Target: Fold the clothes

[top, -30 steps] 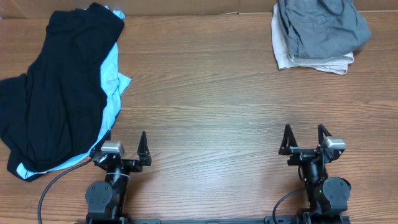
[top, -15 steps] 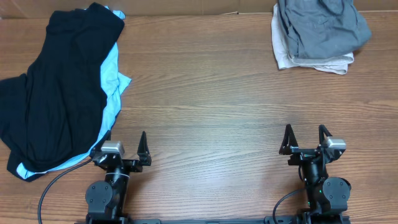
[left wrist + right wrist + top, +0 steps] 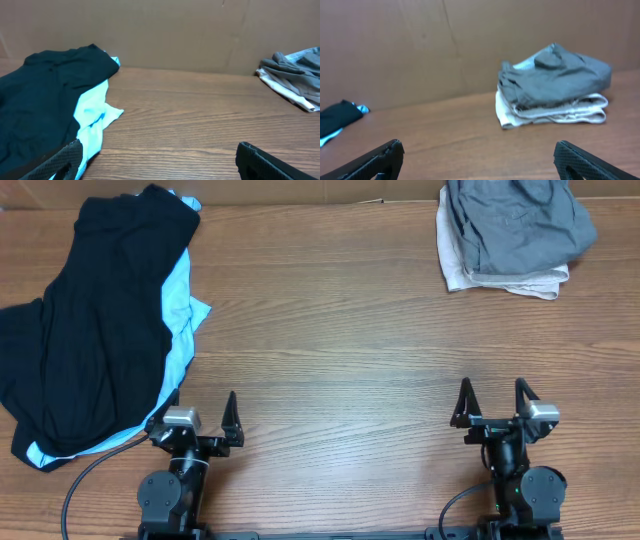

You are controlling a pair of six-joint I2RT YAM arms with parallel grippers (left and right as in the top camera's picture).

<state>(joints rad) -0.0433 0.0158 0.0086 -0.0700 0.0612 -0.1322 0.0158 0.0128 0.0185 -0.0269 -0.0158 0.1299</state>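
The black shirt (image 3: 90, 320) is lying crumpled and unfolded on the bench's (image 3: 330, 330) left side, spreading from the back edge down toward the left arm's base. A blue tee (image 3: 182, 305) is lying under it, peeking out along its right edge and again at its near-left corner. At the far-right corner a grey garment (image 3: 515, 220) is sitting folded on top of a cream one (image 3: 505, 280). The two are making a stack well apart from the black shirt.

The left fingers (image 3: 231, 408) are standing spread wide, pinching nothing, high over the bench near the front edge. The outer one is showing right at the black shirt's near hem, and whether it is touching the cloth cannot be told. The right fingers (image 3: 463, 398) are likewise standing spread wide and empty near the front right, pointing toward the stack, which is showing between them in the right wrist view. A brown cardboard wall (image 3: 420, 45) is running along the back of the bench.
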